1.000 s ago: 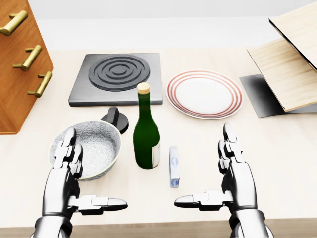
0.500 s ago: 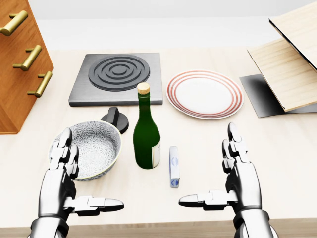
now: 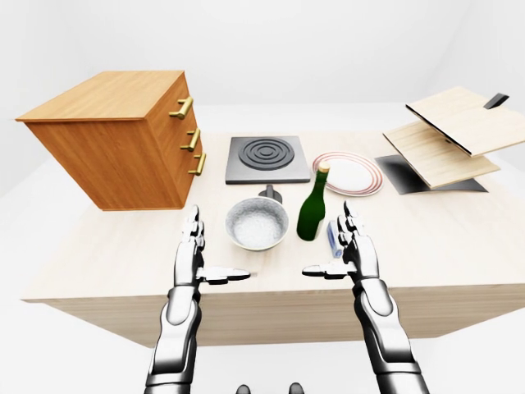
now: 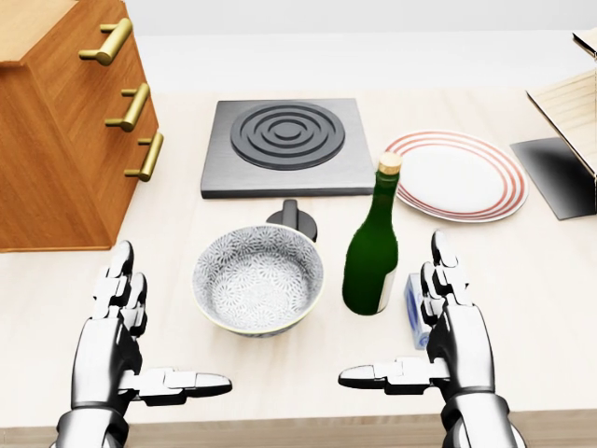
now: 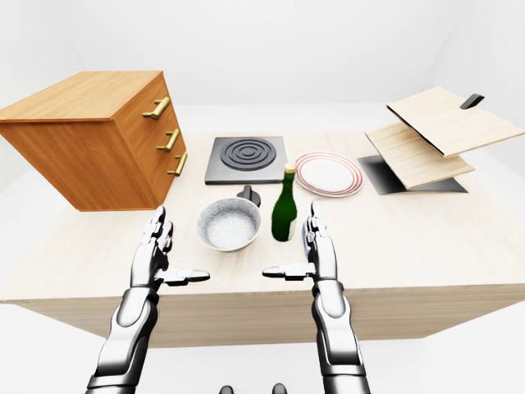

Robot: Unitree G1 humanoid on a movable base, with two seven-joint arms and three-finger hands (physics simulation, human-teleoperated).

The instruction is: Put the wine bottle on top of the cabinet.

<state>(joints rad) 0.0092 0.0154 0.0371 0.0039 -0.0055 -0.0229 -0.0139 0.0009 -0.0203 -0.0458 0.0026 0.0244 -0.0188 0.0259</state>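
Observation:
A green wine bottle (image 4: pixel 371 257) with a cork top stands upright on the pale wooden table (image 4: pixel 522 280), near the middle of the head view. The wooden cabinet (image 3: pixel 115 139) with three brass handles stands at the table's left; its flat top (image 3: pixel 107 92) is bare. My left hand (image 4: pixel 168 327) is open, low at the left, apart from the bottle. My right hand (image 4: pixel 401 327) is open just right of and below the bottle, not touching it.
A patterned bowl (image 4: pixel 259 278) sits left of the bottle, with a black knob (image 4: pixel 294 219) above it. A dark hob (image 4: pixel 287 145) and a red-ringed plate (image 4: pixel 457 175) lie further up. A small blue-white box (image 4: pixel 413 313) is by my right hand. Tilted wooden boards (image 3: pixel 447 135) stand at the right.
The whole picture has shifted right, so the camera has moved left; more of the cabinet shows. Both hands stay open in about the same pose.

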